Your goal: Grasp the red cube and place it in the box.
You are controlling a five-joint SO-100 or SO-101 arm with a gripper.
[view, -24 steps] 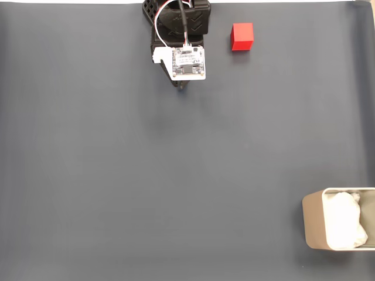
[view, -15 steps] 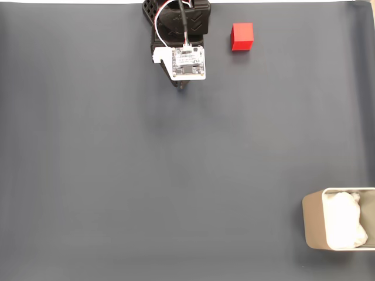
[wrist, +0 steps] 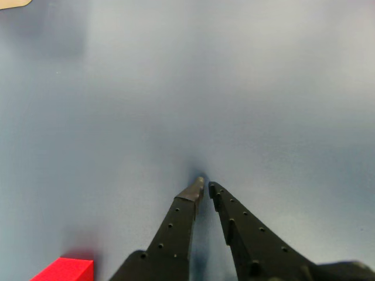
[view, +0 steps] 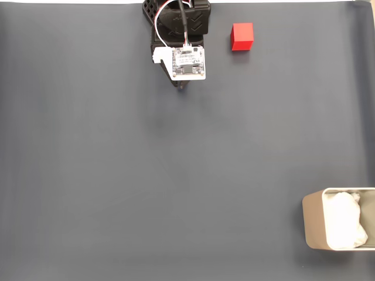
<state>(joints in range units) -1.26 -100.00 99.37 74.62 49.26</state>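
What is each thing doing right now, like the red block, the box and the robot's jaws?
Small matte red cube: on the dark mat, untouched.
Beige rounded box: upright, open-topped, white paper lining inside, no cube.
Black two-finger gripper: jaws nearly closed, holding nothing.

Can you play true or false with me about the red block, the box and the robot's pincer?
1. The red cube is inside the box. False: it sits on the dark mat near the top of the fixed view, far from the box at the bottom right.
2. The pincer is holding the cube. False: nothing is between its tips; in the wrist view the cube lies apart at the bottom left.
3. The box has something white and soft-looking in it. True.
4. The pincer's two tips are almost together. True: the wrist view shows just a narrow gap between them.
5. The cube is tipped against the arm. False: in the fixed view it rests flat on the mat, with bare mat between it and the arm.
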